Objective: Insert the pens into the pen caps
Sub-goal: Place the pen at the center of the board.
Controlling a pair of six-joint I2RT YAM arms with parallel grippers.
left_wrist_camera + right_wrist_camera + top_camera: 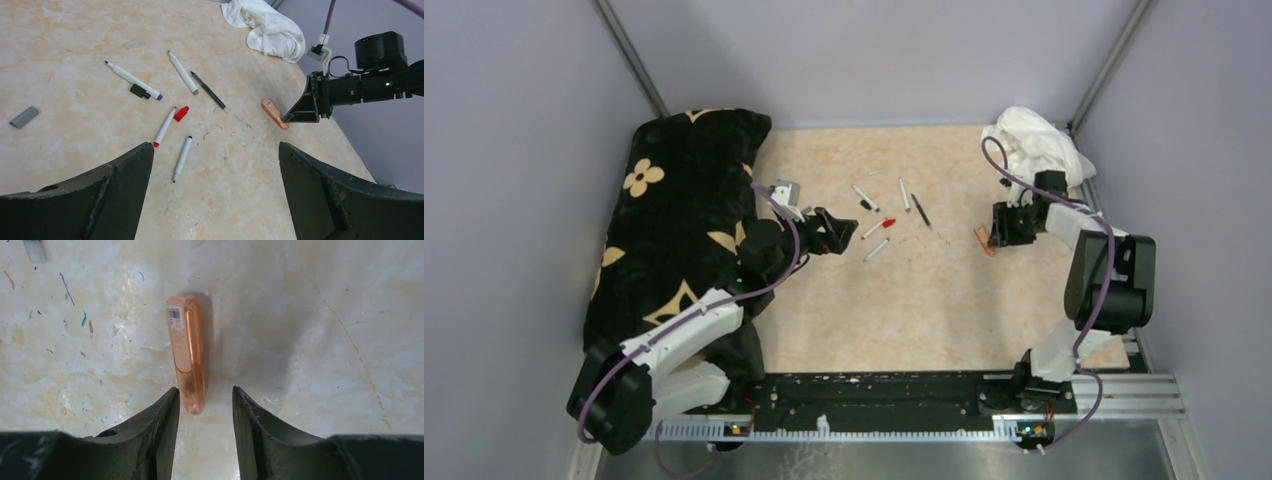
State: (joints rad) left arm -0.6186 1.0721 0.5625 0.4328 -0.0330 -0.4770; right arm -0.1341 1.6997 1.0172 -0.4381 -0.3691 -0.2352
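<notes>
Pens (182,72) lie loose on the table (65,150), out past the tips of the left gripper (215,147). Its fingers (125,185) are spread wide and hold nothing. Nearest to them are a white pen (182,158) and a red-tip pen (164,127), both just ahead of the fingertips. A red cap (181,113) sits right by the far end of the red-tip pen. Farther out lie a blue-tip pen (132,80) with a black cap (140,91) touching its side, and a thin black pen (210,92). A grey cap (23,117) lies alone, well off to one side of the fingers.

An orange highlighter (187,355) lies flat on the table. Its near end sits between the fingertips of the right gripper (202,395). Those fingers (160,430) stand a little apart and do not pinch it. It lies closer to one finger and may touch it, but that is hard to tell. A white cloth (1034,145) is heaped well beyond the right gripper.
</notes>
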